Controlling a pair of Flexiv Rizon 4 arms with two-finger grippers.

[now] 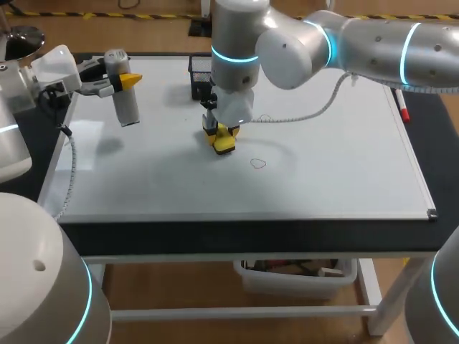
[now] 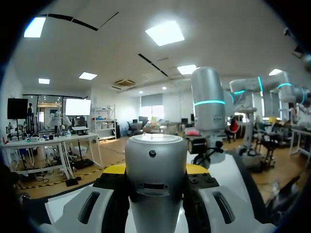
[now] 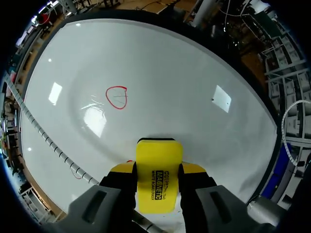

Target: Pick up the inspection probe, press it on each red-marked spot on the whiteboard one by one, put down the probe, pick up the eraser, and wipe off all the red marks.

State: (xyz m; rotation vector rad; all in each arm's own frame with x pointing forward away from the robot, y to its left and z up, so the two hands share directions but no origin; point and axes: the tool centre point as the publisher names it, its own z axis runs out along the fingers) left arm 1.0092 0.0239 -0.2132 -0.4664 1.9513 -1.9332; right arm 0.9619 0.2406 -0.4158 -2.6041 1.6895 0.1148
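The inspection probe (image 1: pixel 126 100), a silver-grey cylinder, stands upright over the whiteboard's (image 1: pixel 344 179) far left part, with my left gripper (image 1: pixel 123 80) shut on its upper part. In the left wrist view the probe (image 2: pixel 155 179) fills the space between the fingers of the left gripper (image 2: pixel 155 170). My right gripper (image 1: pixel 224 137) is shut on the yellow eraser (image 1: pixel 224 141) at the board's middle, and the eraser (image 3: pixel 158 177) sits between the yellow tips of the right gripper (image 3: pixel 156 170). A red circle mark (image 3: pixel 117 97) lies ahead of the eraser; in the head view this red circle mark (image 1: pixel 258 163) is just to its right.
A black holder (image 1: pixel 201 77) stands at the board's far edge behind my right arm. A red marker pen (image 1: pixel 403 107) lies by the board's right edge. A coiled white cable (image 1: pixel 315 111) trails over the board. A faint mark (image 1: pixel 264 118) shows near the cable.
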